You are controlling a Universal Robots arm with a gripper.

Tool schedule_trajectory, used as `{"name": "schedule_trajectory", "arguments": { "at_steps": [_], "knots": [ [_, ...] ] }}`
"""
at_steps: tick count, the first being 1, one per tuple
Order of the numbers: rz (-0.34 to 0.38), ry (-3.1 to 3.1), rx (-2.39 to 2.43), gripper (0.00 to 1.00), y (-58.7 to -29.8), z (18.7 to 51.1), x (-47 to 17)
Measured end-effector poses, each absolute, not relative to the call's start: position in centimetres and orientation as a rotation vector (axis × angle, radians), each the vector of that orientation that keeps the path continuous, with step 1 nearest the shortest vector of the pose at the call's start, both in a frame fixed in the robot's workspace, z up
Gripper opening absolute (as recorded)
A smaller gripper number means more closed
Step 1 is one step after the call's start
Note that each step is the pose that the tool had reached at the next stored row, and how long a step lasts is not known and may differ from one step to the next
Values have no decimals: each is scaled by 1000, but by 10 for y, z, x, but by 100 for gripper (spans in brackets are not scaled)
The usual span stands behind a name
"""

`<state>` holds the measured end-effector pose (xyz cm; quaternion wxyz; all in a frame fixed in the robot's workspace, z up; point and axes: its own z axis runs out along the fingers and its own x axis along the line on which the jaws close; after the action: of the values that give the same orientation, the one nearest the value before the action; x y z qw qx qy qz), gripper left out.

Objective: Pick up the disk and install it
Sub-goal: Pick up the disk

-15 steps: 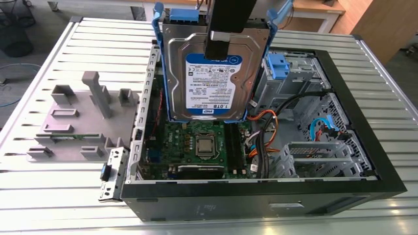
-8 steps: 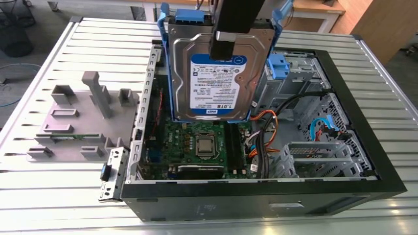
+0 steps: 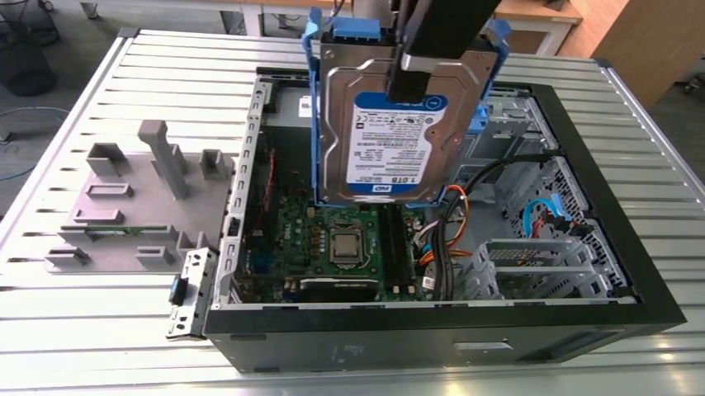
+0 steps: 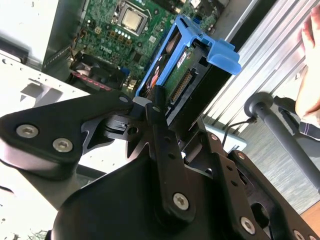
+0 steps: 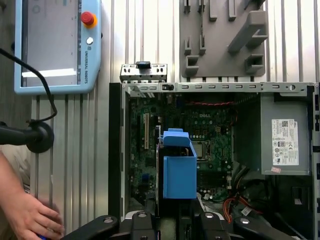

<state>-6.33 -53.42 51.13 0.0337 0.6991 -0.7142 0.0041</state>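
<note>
Gripper (image 3: 417, 81) is clamped on the disk (image 3: 399, 140), pinching its upper end. The drive hangs upright in mid-air over the open PC case (image 3: 441, 330), above the motherboard (image 3: 330, 235), touching nothing else. Step in hand looks like the carry: firm pinch, slow, no swing, edges clear of cable bundle (image 3: 447, 231) & case walls. Disk is a silver metal body w/ white-and-blue label, blue plastic carrier (image 3: 319, 99) framing its long sides; connector end (image 4: 181, 82) visible in second wrist view.

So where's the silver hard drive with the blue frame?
In the exterior view, the silver hard drive in its blue plastic carrier hangs upright in the black gripper, above the green motherboard of the open computer case.
</note>
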Motion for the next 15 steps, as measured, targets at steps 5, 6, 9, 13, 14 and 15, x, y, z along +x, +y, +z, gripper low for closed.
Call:
{"name": "schedule_trajectory", "arguments": {
  "at_steps": [5,6,9,13,14,15],
  "knots": [
    [12,-2197,2150,35,-534,511,-45],
    [12,-2197,2150,35,-534,511,-41],
    [12,-2196,2150,35,-534,511,-29],
    [12,-2196,2150,35,-534,511,-13],
    [12,-2196,2150,35,-534,511,-9],
    [11,-2196,2150,35,-534,511,-5]
  ]
}}
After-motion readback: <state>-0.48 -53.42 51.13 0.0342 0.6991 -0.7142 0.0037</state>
